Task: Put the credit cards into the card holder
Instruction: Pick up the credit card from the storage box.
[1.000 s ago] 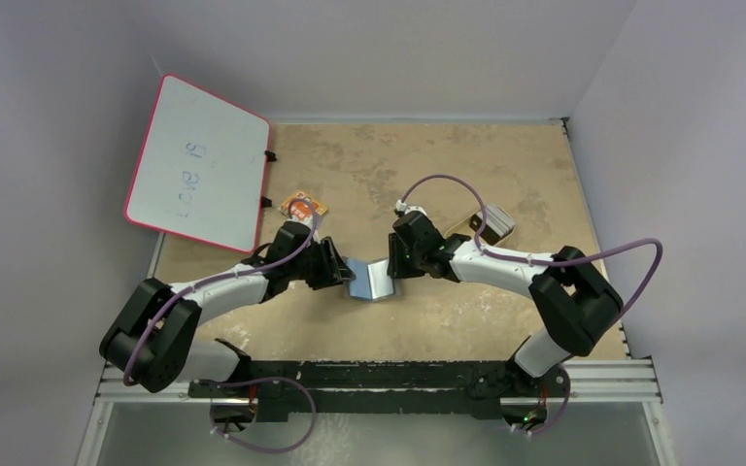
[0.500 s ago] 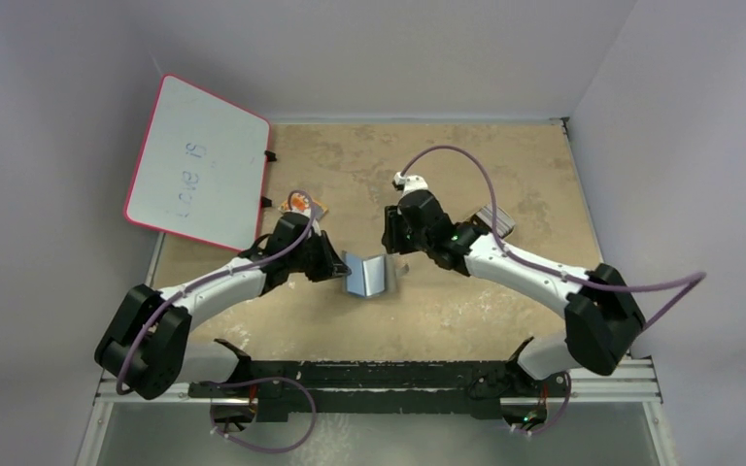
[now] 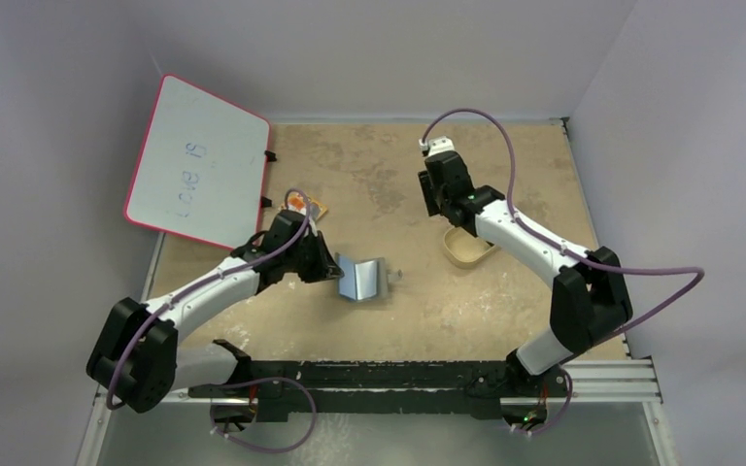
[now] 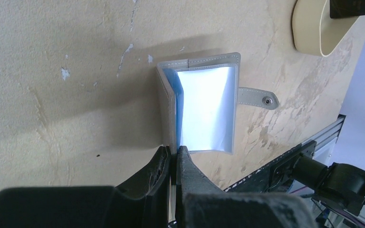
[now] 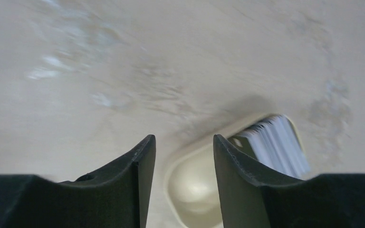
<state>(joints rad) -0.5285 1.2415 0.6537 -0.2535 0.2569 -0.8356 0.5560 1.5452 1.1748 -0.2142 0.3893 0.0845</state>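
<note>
The card holder (image 3: 361, 279) lies open in a V at the table's middle, grey outside and light blue inside (image 4: 204, 109), its snap strap (image 4: 259, 98) sticking out to one side. My left gripper (image 3: 333, 268) (image 4: 174, 153) is shut on the edge of the holder's left flap. The credit cards (image 5: 278, 144) stand as a pale blurred stack at one end of the tan tray (image 5: 190, 187). My right gripper (image 5: 184, 140) (image 3: 444, 202) hovers open over that tray (image 3: 469, 250), just behind it in the top view, with nothing between its fingers.
A pink-rimmed whiteboard (image 3: 199, 165) leans at the back left. A small orange packet (image 3: 301, 204) lies beside it, behind my left arm. The tan tray (image 4: 313, 28) sits right of the holder. The metal rail (image 3: 379, 379) runs along the near edge.
My left gripper closed on the holder's left flap. My right gripper left the holder's right side and swung back and right over the tray, opening wider.
</note>
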